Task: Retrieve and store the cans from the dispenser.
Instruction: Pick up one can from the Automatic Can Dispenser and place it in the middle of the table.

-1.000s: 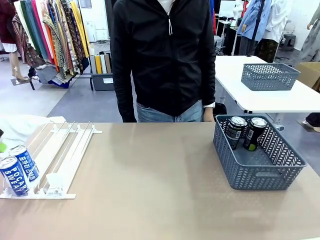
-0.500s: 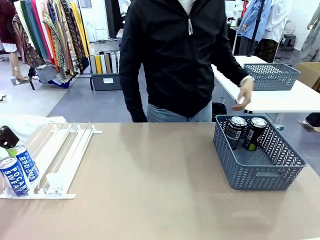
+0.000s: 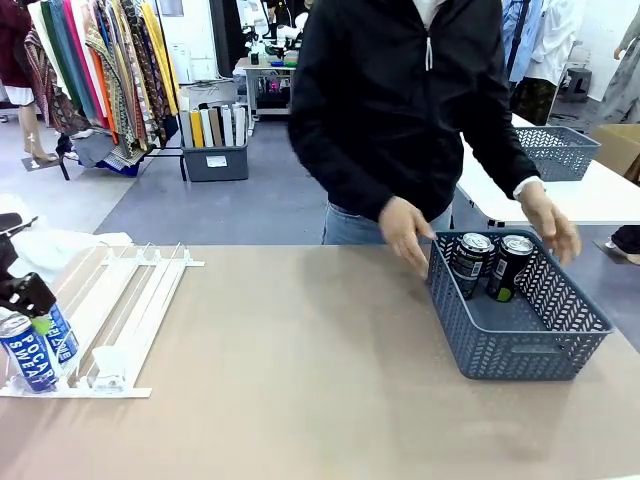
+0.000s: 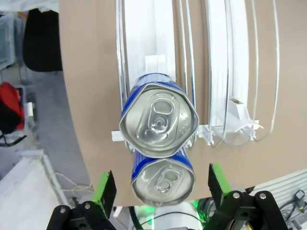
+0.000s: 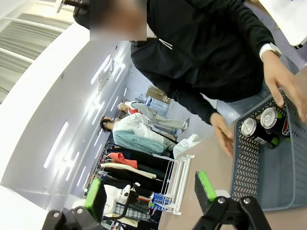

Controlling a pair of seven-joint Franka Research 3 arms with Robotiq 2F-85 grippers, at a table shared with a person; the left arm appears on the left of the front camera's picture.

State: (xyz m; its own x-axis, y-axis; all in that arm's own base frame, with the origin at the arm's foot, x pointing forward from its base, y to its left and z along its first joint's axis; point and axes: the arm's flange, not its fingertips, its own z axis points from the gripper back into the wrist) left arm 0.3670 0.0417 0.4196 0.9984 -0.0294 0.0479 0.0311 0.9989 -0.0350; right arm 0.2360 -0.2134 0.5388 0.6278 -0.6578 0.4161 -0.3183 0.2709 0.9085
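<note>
Front view, tan table (image 3: 300,360), dispenser (image 3: 135,300), clothes rack (image 3: 100,70)

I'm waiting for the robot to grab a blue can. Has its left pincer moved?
Yes. The left pincer came in from the left edge, rightward and down, over the Pocari Sweat cans in the dispenser.

Table (image 3: 300,380): tan top, bare across its middle.
Basket (image 3: 530,352): grey plastic mesh, stood on the table's right side.
Person (image 3: 400,100): stood at the far edge, leaning toward the basket, in a black zip jacket and jeans.
White table (image 3: 600,200): behind, at right, bore a second grey mesh basket (image 3: 560,152).
Clothes rack (image 3: 110,70): far left, hung with patterned garments.
Floor crate (image 3: 215,162): grey, beside the rack.
</note>
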